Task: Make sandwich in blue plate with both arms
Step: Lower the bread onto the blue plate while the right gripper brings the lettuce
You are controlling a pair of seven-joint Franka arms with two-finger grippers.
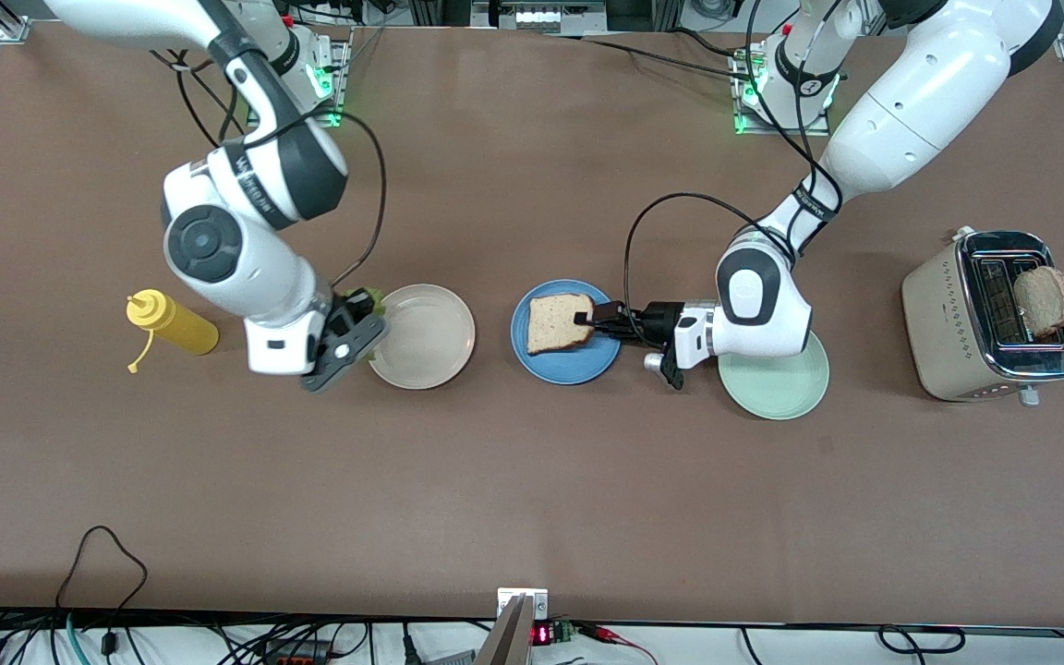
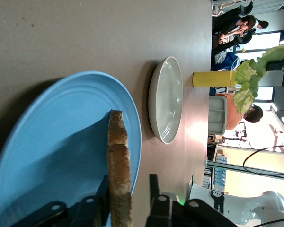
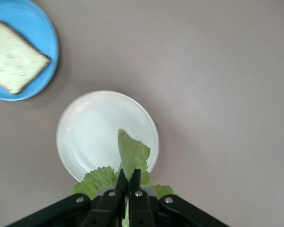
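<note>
Three plates: blue plate [image 1: 565, 368], cream plate [image 1: 426, 337], mint plate [image 1: 777, 386]. Two bread slices [image 1: 558, 322] [image 1: 1043, 300], one lettuce leaf [image 3: 131, 156], one toaster [image 1: 952, 323], one mustard bottle [image 1: 172, 322].

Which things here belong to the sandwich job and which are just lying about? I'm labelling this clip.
Job: blue plate; toast slice on it, at the left gripper; lettuce leaf in the right gripper; toast in the toaster.
Lying about: cream plate; green plate; yellow bottle.

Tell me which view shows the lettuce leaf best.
The right wrist view: the lettuce leaf hangs pinched in the right gripper over the cream plate. The front view shows only a green sliver; the left wrist view catches it small and distant.
</note>
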